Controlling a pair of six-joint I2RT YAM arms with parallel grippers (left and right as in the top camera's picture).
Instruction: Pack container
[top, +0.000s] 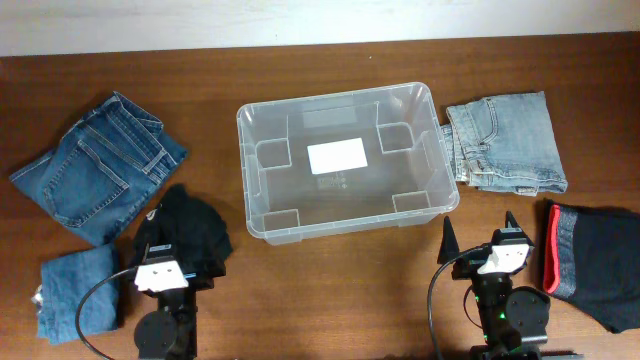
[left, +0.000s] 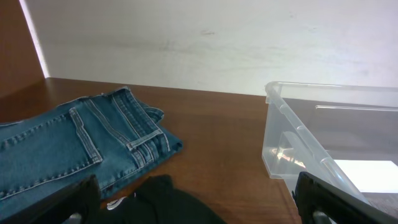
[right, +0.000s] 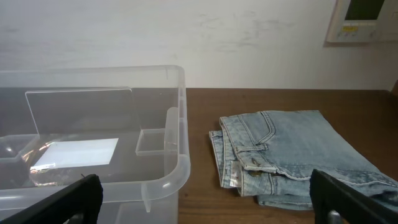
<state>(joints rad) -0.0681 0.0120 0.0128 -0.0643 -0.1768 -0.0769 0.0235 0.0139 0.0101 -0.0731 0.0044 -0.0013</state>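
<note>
The container (top: 335, 98), a clear rectangular bin with a white label on its base, stands at the table's centre with nothing in it. My left gripper (top: 172, 238) is open at its near left, over a crumpled black garment (top: 195, 225). In the left wrist view the gripper (left: 199, 210) has its fingers spread wide, with the black garment (left: 168, 202) low between them and the container's corner (left: 280, 102) to the right. At the container's near right my right gripper (top: 480, 232) is open. In the right wrist view the gripper (right: 205, 205) frames the container's rim (right: 180, 165) and folded light jeans (right: 292, 155).
Folded dark blue jeans (top: 98, 165) lie at the left, and a smaller folded denim piece (top: 75, 290) lies at the near left. Light blue jeans (top: 505, 145) sit right of the bin. A black garment with a red band (top: 590, 262) lies at the near right.
</note>
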